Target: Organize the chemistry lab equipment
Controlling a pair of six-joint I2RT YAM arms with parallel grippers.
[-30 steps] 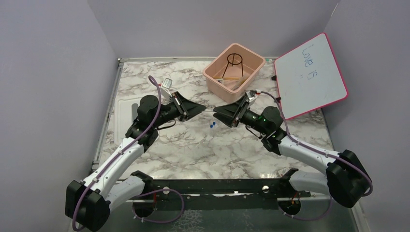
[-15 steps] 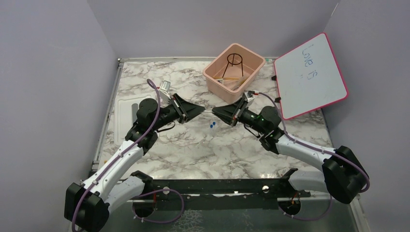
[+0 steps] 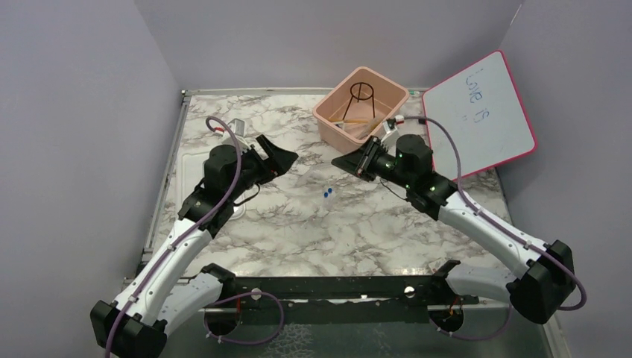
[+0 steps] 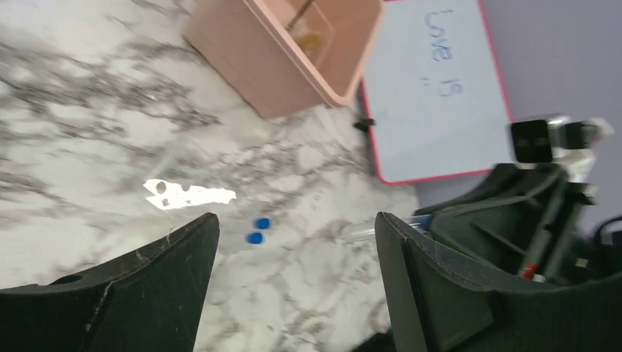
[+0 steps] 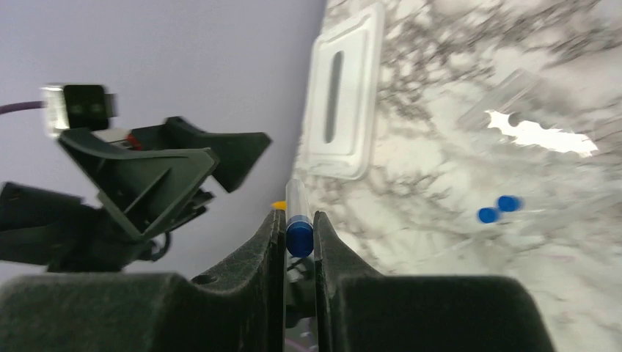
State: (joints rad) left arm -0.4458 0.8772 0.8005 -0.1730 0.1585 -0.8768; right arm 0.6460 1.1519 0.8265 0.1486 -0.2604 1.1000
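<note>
A clear tube with a blue cap (image 5: 299,233) is clamped between the fingers of my right gripper (image 5: 298,217), which is shut on it just in front of the pink bin (image 3: 333,123). Its blue end (image 4: 420,219) also shows in the left wrist view. My left gripper (image 3: 282,159) hangs open to the left of it, holding nothing, with bare table between its fingers (image 4: 183,249). Two tiny blue pieces (image 3: 328,194) lie together on the marble between the two grippers. A black wire tripod (image 3: 362,91) stands inside the bin among other items.
A pink-framed whiteboard (image 3: 481,115) leans at the back right, close to my right arm. A white lid (image 3: 192,173) lies flat at the table's left edge. Purple walls close in the left, back and right sides.
My left gripper opened, let go of the tube and drew back to the left. My right gripper shut on the tube and stayed near where it was.
</note>
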